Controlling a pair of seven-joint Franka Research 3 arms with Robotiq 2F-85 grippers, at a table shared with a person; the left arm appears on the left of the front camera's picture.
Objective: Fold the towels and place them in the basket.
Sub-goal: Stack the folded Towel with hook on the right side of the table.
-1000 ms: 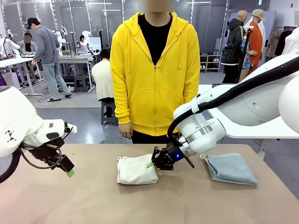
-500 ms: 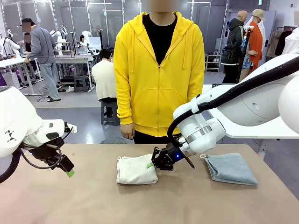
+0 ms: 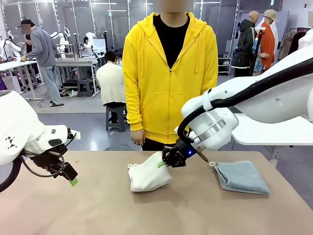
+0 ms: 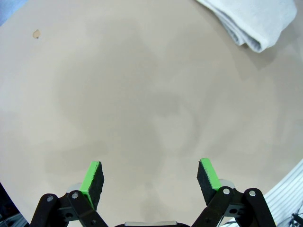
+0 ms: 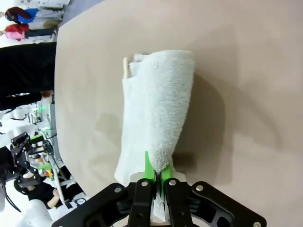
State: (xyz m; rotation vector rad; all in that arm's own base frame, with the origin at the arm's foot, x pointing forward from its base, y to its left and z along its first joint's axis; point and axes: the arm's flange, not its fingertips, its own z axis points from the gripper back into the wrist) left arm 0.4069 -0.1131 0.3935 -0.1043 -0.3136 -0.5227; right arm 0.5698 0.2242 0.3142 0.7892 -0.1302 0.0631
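A folded cream-white towel [image 3: 149, 176] hangs by its right edge, which is raised off the table in my right gripper [image 3: 162, 163]. In the right wrist view the jaws are shut on the cream-white towel [image 5: 156, 118], with the right gripper [image 5: 155, 175] pinching its near end. A folded light blue towel [image 3: 241, 176] lies flat on the table at the right. My left gripper [image 3: 71, 179] hovers over the left side of the table; in its wrist view the left gripper [image 4: 150, 177] is open with bare table between the pads. A corner of the cream-white towel [image 4: 251, 21] shows at that view's top right. The basket is out of view.
A person in a yellow hoodie [image 3: 168, 73] stands at the far edge of the tan table [image 3: 98, 210], hands down. The table's left and front areas are bare. Other people and tables are far behind.
My right gripper has risen and shifted slightly right, lifting the cream towel's right edge so the towel tilts and slides right. The left arm has stayed put.
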